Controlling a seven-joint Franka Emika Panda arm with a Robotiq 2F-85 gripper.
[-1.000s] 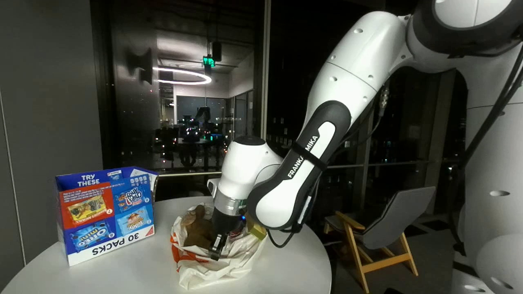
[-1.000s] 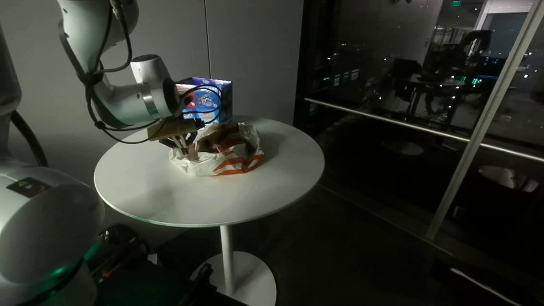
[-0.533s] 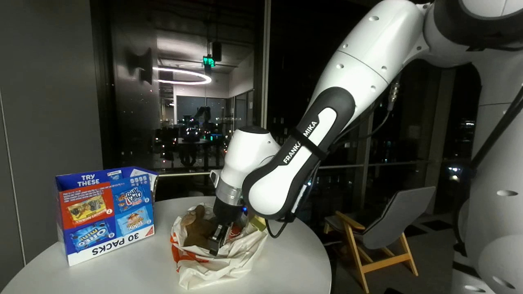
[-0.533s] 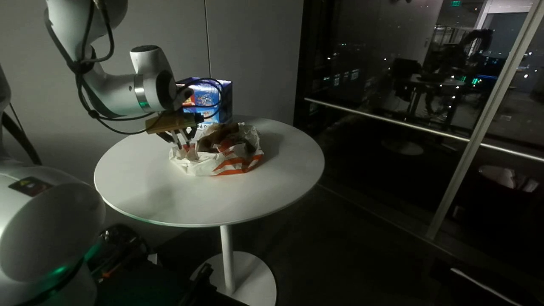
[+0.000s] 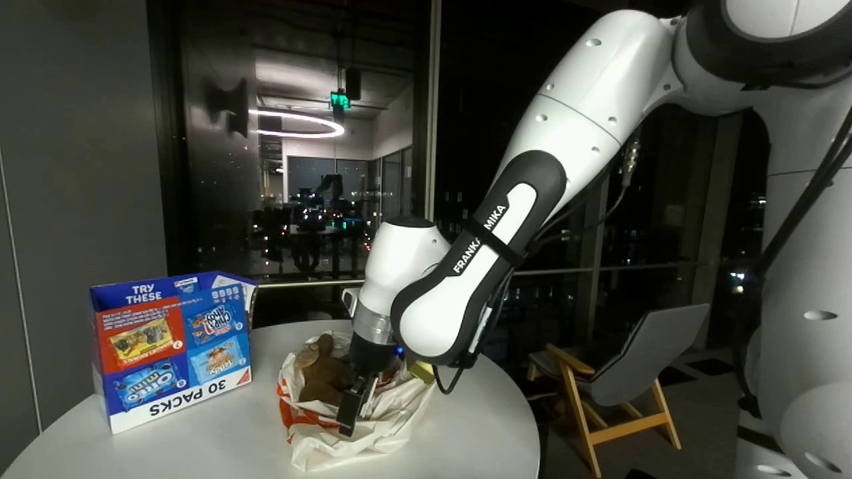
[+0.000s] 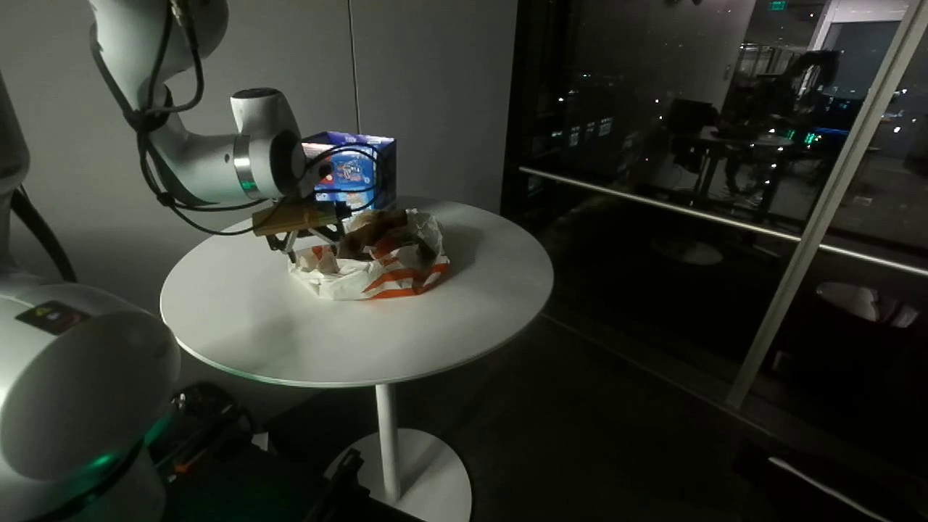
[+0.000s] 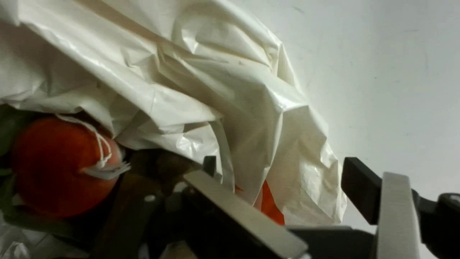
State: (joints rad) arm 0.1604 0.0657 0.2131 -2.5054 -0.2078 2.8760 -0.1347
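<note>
"So, what was the state of your pincer?"

"My pincer stood spread wide and gripped nothing. Folds of the white-and-orange plastic bag lay between its fingers; contact with the film could not be confirmed. The bag rested on the round surface and contained a brown item and a red, round item."

"Which faults were possible, and from what cause?"

"In my judgement, three. First, closing could have caught only a loose fold: thin, crumpled film was liable to slip or tear. Second, one finger appeared beyond the bag's edge, over the surface; excessive descent could have jammed its tip there. Third, dragging the bag could have spilled its contents, because its mouth gaped upward."

"Specify the arm's pose."

"My forearm sloped downward to a sharply bent wrist. In both exterior views, the pincer pointed down, slightly tilted, over the bag. The snack box stood apart from it on the same surface."
</note>
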